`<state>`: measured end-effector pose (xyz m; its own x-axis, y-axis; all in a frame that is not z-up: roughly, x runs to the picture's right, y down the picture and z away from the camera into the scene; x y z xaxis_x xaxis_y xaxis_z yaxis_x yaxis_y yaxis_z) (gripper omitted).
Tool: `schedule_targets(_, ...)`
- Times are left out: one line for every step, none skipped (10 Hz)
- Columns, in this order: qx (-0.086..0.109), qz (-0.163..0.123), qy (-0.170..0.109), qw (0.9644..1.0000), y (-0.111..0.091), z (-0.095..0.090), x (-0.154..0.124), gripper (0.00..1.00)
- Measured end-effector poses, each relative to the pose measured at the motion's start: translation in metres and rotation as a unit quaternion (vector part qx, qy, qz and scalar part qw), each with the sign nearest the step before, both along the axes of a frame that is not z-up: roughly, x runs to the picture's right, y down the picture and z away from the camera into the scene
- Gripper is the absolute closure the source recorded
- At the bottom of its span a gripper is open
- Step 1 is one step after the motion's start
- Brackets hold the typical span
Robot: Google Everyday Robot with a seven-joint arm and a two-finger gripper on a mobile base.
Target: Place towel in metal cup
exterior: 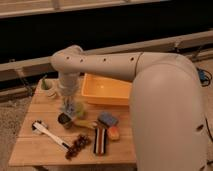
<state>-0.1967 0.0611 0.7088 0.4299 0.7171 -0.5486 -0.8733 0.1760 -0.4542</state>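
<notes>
The metal cup (64, 119) stands dark and round on the left middle of the wooden table (30, 150). My gripper (69, 106) hangs straight down just above and slightly right of the cup. A pale crumpled bundle, apparently the towel (67, 103), sits at the gripper's tip, close over the cup's rim. A greenish thing (79, 108) lies right beside the gripper. The arm's big white body fills the right side and hides the table's right part.
A yellow tray (107, 90) stands behind the gripper. A small potted plant (46, 86) is at the back left. A white-handled tool (47, 132), dark grapes (76, 146), a striped bar (100, 141), a blue sponge (107, 119) and an orange item (115, 132) lie in front.
</notes>
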Motion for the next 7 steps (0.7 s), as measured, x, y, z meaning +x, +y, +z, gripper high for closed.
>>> schedule_targets(0.000,-0.002,-0.003,1.0000,0.001,0.000,-0.002,1.00)
schedule_targets(-0.002,-0.003,-0.006,1.0000,0.002,0.000,-0.003,1.00)
schedule_targets(-0.004,-0.005,-0.009,0.9999,0.004,-0.001,-0.005,1.00)
schedule_targets(-0.007,-0.007,-0.012,0.9999,0.007,-0.001,-0.007,1.00)
schedule_targets(-0.010,-0.010,-0.013,0.9998,0.010,0.000,-0.009,1.00)
schedule_targets(-0.013,-0.013,-0.014,0.9997,0.014,0.001,-0.010,1.00)
schedule_targets(-0.017,-0.017,-0.015,0.9996,0.017,0.001,-0.011,1.00)
